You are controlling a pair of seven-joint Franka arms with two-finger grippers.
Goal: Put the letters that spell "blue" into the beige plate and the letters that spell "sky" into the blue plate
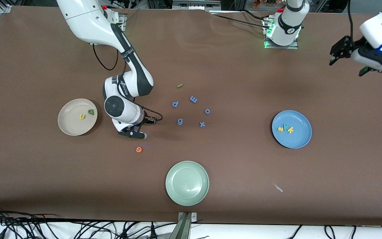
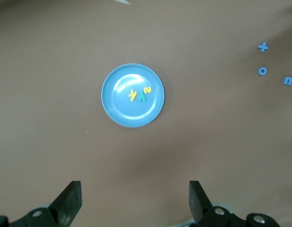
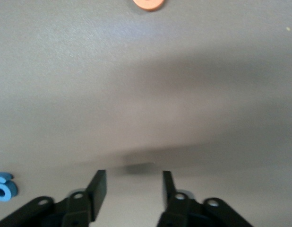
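The beige plate point(image 1: 69, 125) holds the yellow u point(image 1: 82, 116) and dark green b point(image 1: 91, 112). The blue plate point(image 1: 298, 140) point(image 2: 132, 116) holds the yellow s point(image 1: 280, 128), teal y point(image 1: 286, 127) and yellow k point(image 1: 290, 130). The orange e point(image 1: 139, 149) point(image 3: 148, 4) lies on the table. My right gripper point(image 1: 134, 134) point(image 3: 134, 189) hangs low beside the e, open and empty. The green l point(image 1: 179, 85) lies farther from the front camera. My left gripper point(image 1: 348, 61) point(image 2: 135, 201) moves high over the left arm's end of the table, open and empty.
Several blue-violet letters point(image 1: 193, 99) lie scattered mid-table between the l and the e; one point(image 3: 4, 189) shows in the right wrist view. A pale green plate point(image 1: 187, 183) sits near the front edge. A small white scrap point(image 1: 279, 188) lies nearer the front camera than the blue plate.
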